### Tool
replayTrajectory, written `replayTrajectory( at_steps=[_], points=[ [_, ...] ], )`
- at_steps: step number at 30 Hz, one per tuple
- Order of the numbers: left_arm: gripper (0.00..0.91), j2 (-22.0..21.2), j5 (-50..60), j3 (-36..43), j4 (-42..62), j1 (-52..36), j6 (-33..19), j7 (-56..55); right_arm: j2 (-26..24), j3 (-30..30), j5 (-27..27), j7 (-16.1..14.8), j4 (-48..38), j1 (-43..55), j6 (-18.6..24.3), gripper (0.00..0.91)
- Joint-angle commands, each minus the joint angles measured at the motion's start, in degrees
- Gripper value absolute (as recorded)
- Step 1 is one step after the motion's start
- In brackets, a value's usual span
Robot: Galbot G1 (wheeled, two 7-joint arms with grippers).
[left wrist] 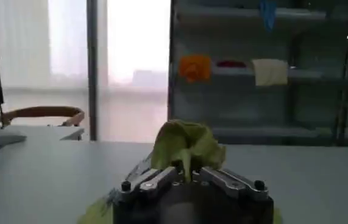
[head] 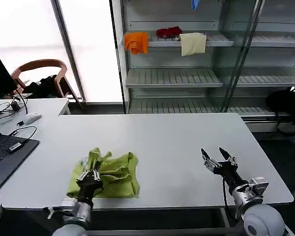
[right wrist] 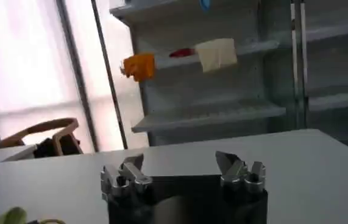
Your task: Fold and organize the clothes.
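No writing or label can be read on anything. The left gripper [head: 90, 175] is raised at the table's [head: 177, 142] near left edge, its fingers pinched on a raised fold of the crumpled yellow-green T-shirt [head: 113, 173] lying there. The right gripper [head: 219, 158] hovers over bare table near the right, fingers spread wide, holding nothing.

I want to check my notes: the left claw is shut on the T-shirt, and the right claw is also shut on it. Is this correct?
Not quite. The left claw is shut on the T-shirt, but the right claw is open over bare table, apart from the shirt. The head view shows this.
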Motion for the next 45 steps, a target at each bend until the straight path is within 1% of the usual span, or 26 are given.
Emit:
replayTrajectory(
  at_steps=[1,6,13,14,15,16,21,25,29,30,34,37,39,40,42,44,45],
  points=[
    [0.000,-2.61,8.13,9.63,5.11,-1.08,-2.32,0.79,0.03,-0.04,-0.03,-0.03,0.00,0.08,0.02,0.836],
    [0.000,-2.74,7.56,9.57,4.71,-2.63,-1.52,0.47,0.10,-0.14,-0.20,-0.06,0.26,0.02,0.03,0.836],
    [0.010,-1.70,5.03,8.42,2.95,-5.22,2.27,0.13,0.38,-1.00,-0.70,-0.09,0.23,0.64,0.02,0.826],
    [0.060,-1.54,4.91,8.46,3.07,-5.29,2.57,0.31,0.47,-1.02,-0.82,-0.11,0.23,0.68,0.02,0.826],
    [0.605,-1.40,5.31,8.69,3.34,-5.07,2.91,0.66,0.51,-1.04,-0.88,-0.10,0.23,0.65,0.02,0.826],
    [0.907,-1.30,6.36,9.14,3.96,-4.89,3.26,1.03,0.52,-1.04,-0.91,-0.12,0.22,0.64,0.03,0.826],
    [0.907,-1.23,14.35,11.82,6.83,-3.61,2.22,1.18,0.47,-0.76,-1.03,-0.12,0.30,0.39,0.08,0.826],
    [0.907,-0.85,16.94,12.68,3.82,-3.91,3.72,0.21,0.46,-0.74,-1.30,-0.12,0.33,0.28,0.07,0.826],
    [0.907,-0.07,16.72,13.12,-2.30,-5.24,4.45,0.32,0.66,-1.36,-1.61,-0.09,0.14,0.54,0.03,0.826],
    [0.907,-0.07,16.32,13.19,-3.15,-5.58,4.28,0.31,0.87,-1.66,-2.09,-0.09,0.14,0.68,0.02,0.816],
    [0.907,-0.10,12.42,14.93,-7.77,-5.08,3.37,0.81,1.17,-2.26,-2.85,-0.02,0.45,1.32,-0.06,0.826],
    [0.907,-0.31,12.20,16.31,-9.17,-3.84,1.66,1.19,1.22,-2.25,-2.76,0.20,0.33,1.98,-0.26,0.826],
    [0.907,-0.38,12.39,14.74,-9.43,-3.46,0.61,1.39,1.19,-2.16,-2.76,0.29,0.32,2.06,-0.26,0.826],
    [0.907,-0.10,12.29,11.76,-9.36,-3.22,0.96,2.56,1.04,-1.91,-2.75,0.38,0.35,1.99,-0.24,0.846],
    [0.907,1.25,11.33,7.32,-8.57,-3.30,2.73,1.86,0.56,-1.53,-2.40,0.41,0.29,1.65,-0.11,0.907],
    [0.907,2.82,7.91,2.08,-7.78,-2.55,3.98,-0.18,0.22,-1.28,-2.16,0.43,0.01,1.63,0.18,0.907],
    [0.907,3.70,5.55,-0.89,-7.65,-1.46,5.66,-0.56,0.11,-1.16,-2.10,0.43,-0.19,1.69,0.30,0.907]
  ],
)
